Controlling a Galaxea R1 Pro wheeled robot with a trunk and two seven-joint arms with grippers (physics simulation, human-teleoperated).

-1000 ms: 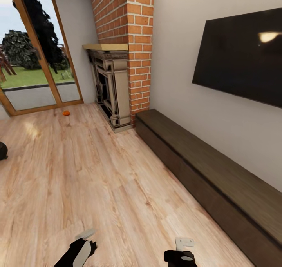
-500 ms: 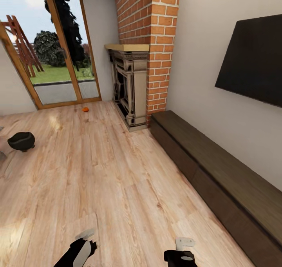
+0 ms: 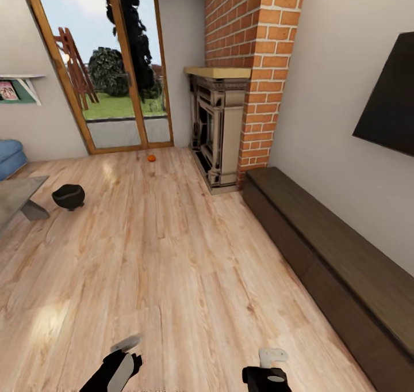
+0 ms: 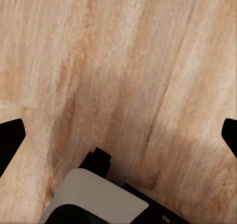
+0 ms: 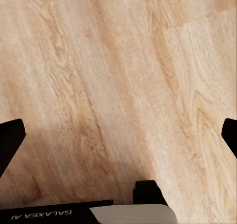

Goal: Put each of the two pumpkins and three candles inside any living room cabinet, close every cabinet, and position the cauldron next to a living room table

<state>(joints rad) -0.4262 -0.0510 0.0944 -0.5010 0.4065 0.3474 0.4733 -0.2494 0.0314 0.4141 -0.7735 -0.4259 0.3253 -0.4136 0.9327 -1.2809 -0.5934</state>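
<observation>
A: So, where are the task's things at this moment?

B: One pumpkin [image 3: 151, 158] lies on the wooden floor [image 3: 144, 254] far ahead, just in front of the glass patio door [image 3: 109, 69] and to the left of the fireplace [image 3: 218, 127]. The cauldron [image 3: 68, 196] stands on the floor at the left, just beside the corner of the coffee table [image 3: 17, 196], whose grey top enters at the left edge. I cannot tell if they touch.

A: And the cabinet?

B: The cabinet [image 3: 322, 254] runs along the right wall, from the brick chimney [image 3: 259, 64] toward the camera, under the dark television [image 3: 388, 115]. All its fronts look flush and closed.

A: What do the hands do?

B: The left gripper [image 4: 118, 135] and the right gripper [image 5: 118, 135] hang low above the bare floor. In each wrist view the dark fingertips [image 4: 11, 137] sit at opposite edges, wide apart, with only floorboards between them. Both are released and carry nothing.

A: Anything more?

B: A blue sofa [image 3: 10, 157] at the far left, and a small wall shelf [image 3: 23, 84] above it.
</observation>
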